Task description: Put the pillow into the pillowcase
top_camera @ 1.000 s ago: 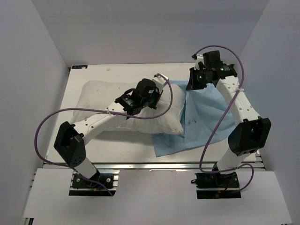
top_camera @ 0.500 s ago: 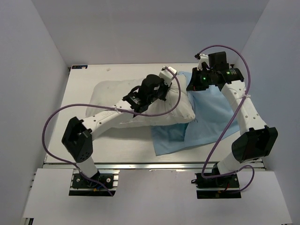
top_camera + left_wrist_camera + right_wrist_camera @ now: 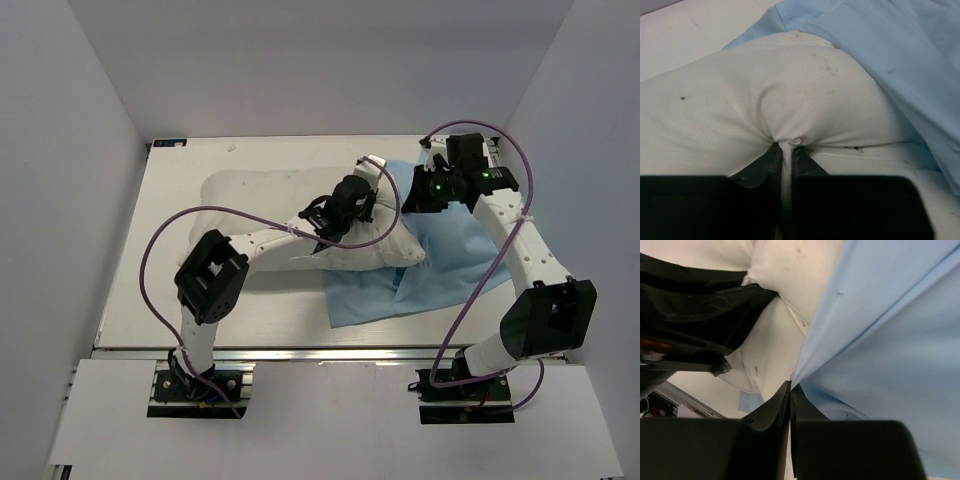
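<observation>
Pillow [image 3: 765,100], plump, dingy white, dark-specked; we see left gripper [image 3: 786,148] pinching its fabric, right gripper [image 3: 790,388] clamping light-blue pillowcase [image 3: 880,340] edge.

I can't make out the opening of the pillowcase [image 3: 365,297]; the pillow [image 3: 250,200] overlies and hides its left part.

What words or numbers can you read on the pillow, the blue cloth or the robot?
None can be read. The pillow shows only dark specks, the pillowcase is plain blue here, and the right arm shows only green lights. A small dark strip at the far left corner of the table is too small to read.
</observation>
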`<state>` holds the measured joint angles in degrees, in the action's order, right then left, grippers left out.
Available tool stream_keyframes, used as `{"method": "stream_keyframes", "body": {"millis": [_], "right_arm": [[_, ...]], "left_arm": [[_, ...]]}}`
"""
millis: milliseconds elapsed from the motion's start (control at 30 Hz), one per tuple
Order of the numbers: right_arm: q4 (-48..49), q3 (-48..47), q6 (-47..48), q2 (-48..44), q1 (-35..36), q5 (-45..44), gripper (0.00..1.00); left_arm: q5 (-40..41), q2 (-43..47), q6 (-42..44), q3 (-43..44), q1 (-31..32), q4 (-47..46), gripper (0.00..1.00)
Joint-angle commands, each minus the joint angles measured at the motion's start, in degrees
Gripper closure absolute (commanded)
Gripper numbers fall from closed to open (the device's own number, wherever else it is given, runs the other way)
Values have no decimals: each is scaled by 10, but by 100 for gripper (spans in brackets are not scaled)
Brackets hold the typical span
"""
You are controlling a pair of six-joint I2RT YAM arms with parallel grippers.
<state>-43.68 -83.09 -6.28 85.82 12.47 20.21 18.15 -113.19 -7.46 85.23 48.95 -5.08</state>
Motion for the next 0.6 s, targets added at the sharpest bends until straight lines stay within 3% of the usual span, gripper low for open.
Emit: {"method": "stream_keyframes", "body": {"millis": [0,33,133,200,233,267,400,467,567], "right_arm": [[1,35,-21,-33,-1,18,93],[3,56,-22,-32,-1,23,92],[18,92,-8,-34,0,60,62],[24,106,7,-47,0,48,48],[26,112,6,-55,-1,13,43],[27,117,4,-69,0,-2,40],[42,136,-21,-122,-1,-67,37],[60,159,-31,-161,-1,-96,35],[60,177,-51,-201,0,-141,32]], "left_arm": [[28,32,-31,-14,-15,9,77],[23,39,-32,-20,-14,10,74],[18,52,-26,-35,-14,14,62],[10,55,-26,-31,-15,33,50],[3,61,-25,-29,-15,40,36],[-5,65,-24,-29,-15,46,27],[-51,94,2,-30,-15,80,20],[-84,117,17,-28,-14,97,2],[-121,148,32,-20,-15,129,2]]}}
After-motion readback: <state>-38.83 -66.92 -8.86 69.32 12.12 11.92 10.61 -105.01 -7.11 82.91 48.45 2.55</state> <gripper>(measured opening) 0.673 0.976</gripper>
